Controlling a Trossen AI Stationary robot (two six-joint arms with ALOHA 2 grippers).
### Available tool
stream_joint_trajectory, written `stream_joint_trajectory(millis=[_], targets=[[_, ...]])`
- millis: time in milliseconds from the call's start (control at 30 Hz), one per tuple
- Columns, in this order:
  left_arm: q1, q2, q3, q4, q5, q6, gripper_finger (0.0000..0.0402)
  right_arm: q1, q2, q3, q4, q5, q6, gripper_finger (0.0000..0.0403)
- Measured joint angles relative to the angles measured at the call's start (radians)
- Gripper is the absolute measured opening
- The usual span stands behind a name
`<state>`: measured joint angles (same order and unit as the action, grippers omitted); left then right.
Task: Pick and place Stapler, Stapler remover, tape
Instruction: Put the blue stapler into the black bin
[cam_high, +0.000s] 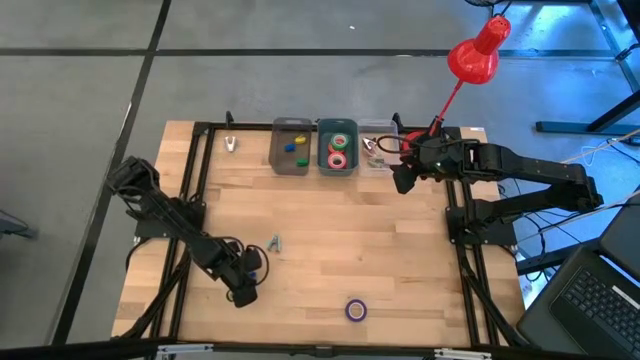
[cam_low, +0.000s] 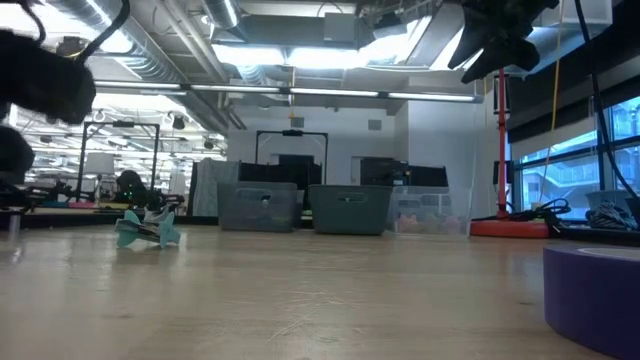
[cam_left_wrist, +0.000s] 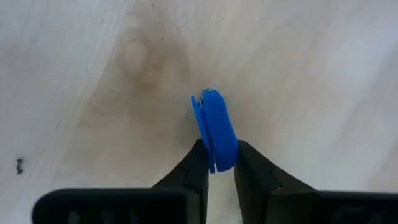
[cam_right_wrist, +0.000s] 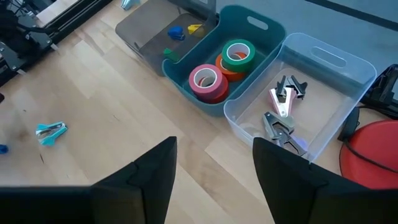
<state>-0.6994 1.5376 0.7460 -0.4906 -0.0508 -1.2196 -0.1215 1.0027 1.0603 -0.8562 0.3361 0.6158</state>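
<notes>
A small blue stapler (cam_left_wrist: 216, 127) lies on the wooden table near its front left. My left gripper (cam_left_wrist: 222, 169) (cam_high: 244, 292) stands over it, pointing steeply down, shut on one end of it. A teal stapler remover (cam_high: 275, 243) (cam_low: 147, 228) lies on the table just beyond. A purple tape roll (cam_high: 356, 310) (cam_low: 596, 292) lies flat near the front edge. My right gripper (cam_right_wrist: 214, 177) (cam_high: 403, 180) hovers open at the far right, above the table beside the bins. My left gripper pinches the blue stapler between its two fingers (cam_left_wrist: 198, 169), across its narrow width at one end (cam_left_wrist: 219, 158). The fingers come from above, pointing steeply down. The stapler rests on the table, and most of its length sticks out beyond the fingertips.
Three bins stand in a row at the far edge. A grey one (cam_high: 291, 150) holds small blue, green and yellow pieces, a teal one (cam_right_wrist: 261, 31) holds tape rolls, and a clear one (cam_right_wrist: 348, 68) holds stapler removers. A silver remover (cam_high: 231, 145) lies far left. A red lamp (cam_high: 478, 50) rises at the back right.
</notes>
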Motion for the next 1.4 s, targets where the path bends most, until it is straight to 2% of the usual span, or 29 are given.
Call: stream_joint_trajectory(millis=[300,467,600,667,767,900,1033,1167,1267,1400], targets=[[0.062,-0.155,0.001,-0.038,-0.026,0.054,0.0040,0.000,0.000,0.000,0.000,0.003,-0.022,0.0213],[0.162,-0.265,0.003,-0.112,-0.055,0.154,0.0040,0.000,0.000,0.000,0.000,0.003,-0.025,0.0213],[0.350,-0.328,0.004,-0.138,-0.061,0.394,0.0040,0.000,0.000,0.000,0.000,0.003,-0.025,0.0213],[0.486,-0.336,0.004,-0.128,-0.053,0.534,0.0040,0.000,0.000,0.000,0.000,0.003,-0.023,0.0213],[0.734,-0.331,0.004,-0.048,0.015,0.748,0.0040,0.000,0.000,0.000,0.000,0.003,-0.018,0.0213],[1.068,-0.286,0.017,0.090,0.123,0.958,0.0040,0.000,0.000,0.000,0.000,0.003,0.005,0.0213],[1.308,-0.170,0.156,0.080,0.192,1.135,0.0040,0.000,0.000,0.000,0.000,0.003,0.005,0.0213],[1.394,0.009,0.344,-0.018,0.248,1.298,0.0040,-0.004,0.000,0.000,0.001,0.003,0.006,0.0213],[1.408,0.139,0.460,-0.097,0.264,1.381,0.0040,-0.013,0.000,0.000,0.000,-0.002,0.009,0.0213],[1.406,0.261,0.554,-0.189,0.263,1.450,0.0040,-0.019,0.000,0.000,0.000,-0.016,0.008,0.0213]])
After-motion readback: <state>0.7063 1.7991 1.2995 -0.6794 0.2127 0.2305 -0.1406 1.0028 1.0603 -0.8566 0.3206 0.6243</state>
